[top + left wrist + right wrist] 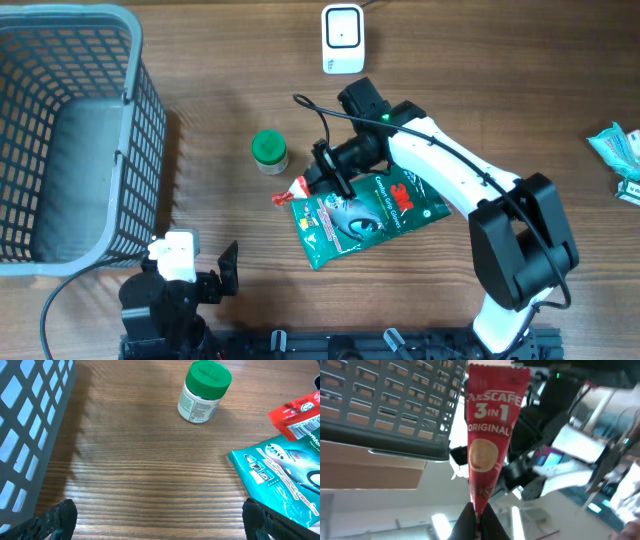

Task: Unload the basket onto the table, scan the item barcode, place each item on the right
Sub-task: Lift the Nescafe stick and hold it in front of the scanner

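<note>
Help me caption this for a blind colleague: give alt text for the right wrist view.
A red Nescafe 3 in 1 Original sachet fills the centre of the frame, pinched at its bottom end by the shut right gripper. Behind it, a grey mesh basket shows at upper left; the rest is blurred.

Green-lidded jar [202, 392] stands upright; red sachet [299, 414] (partly cropped) near teal packet [285, 480].
</note>
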`<state>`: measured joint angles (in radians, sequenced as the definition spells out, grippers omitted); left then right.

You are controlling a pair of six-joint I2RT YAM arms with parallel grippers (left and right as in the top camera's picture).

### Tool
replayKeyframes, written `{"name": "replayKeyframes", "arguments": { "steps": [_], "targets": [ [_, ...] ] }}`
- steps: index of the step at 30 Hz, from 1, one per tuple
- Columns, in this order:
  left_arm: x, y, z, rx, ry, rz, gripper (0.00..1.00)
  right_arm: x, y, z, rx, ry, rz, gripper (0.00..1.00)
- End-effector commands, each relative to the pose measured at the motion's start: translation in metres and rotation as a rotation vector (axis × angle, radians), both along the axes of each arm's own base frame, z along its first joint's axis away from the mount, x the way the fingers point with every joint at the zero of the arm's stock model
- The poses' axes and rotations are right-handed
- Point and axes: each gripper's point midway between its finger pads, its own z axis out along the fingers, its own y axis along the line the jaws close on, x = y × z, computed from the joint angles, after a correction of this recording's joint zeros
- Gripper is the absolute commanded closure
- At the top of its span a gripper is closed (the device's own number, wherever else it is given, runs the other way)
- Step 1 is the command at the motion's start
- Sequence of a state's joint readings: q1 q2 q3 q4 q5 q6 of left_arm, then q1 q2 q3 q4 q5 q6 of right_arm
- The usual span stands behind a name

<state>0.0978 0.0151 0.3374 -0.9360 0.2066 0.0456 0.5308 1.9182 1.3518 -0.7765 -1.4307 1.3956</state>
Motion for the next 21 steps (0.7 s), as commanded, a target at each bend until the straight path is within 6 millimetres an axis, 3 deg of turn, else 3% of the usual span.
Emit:
{"name": "replayKeyframes", "arguments": {
  "steps": [1, 4, 6, 10, 16, 18, 21],
  "targets": [
    [0.000, -0.001, -0.001, -0.008, -0.002, -0.001, 0.00, 0.014, -0.004, 0.020, -0.053, 0.236, -0.047, 0.96],
    [0.000, -0.001, -0.001, -0.008, -0.002, 0.000, 0.00, 0.040, -0.013, 0.015, -0.102, 0.278, -0.132, 0.95],
    [0.000, -0.001, -0.001, -0.008, -0.002, -0.001, 0.00, 0.056, -0.024, -0.001, -0.208, 0.346, -0.230, 0.95],
    [0.000, -0.001, -0.001, -0.008, -0.002, -0.001, 0.00, 0.067, -0.041, -0.010, -0.249, 0.427, -0.298, 0.95],
    [0.000, -0.001, -0.001, -0.008, -0.002, 0.000, 0.00, 0.063, -0.043, -0.012, -0.254, 0.424, -0.289, 0.95],
    [0.000, -0.001, -0.001, -0.008, -0.002, -0.001, 0.00, 0.063, -0.044, -0.015, -0.226, 0.324, -0.278, 0.95],
    [0.000, -0.001, -0.001, -0.008, -0.002, -0.001, 0.00, 0.075, -0.049, -0.042, -0.241, -0.080, -0.272, 0.96]
  ]
}}
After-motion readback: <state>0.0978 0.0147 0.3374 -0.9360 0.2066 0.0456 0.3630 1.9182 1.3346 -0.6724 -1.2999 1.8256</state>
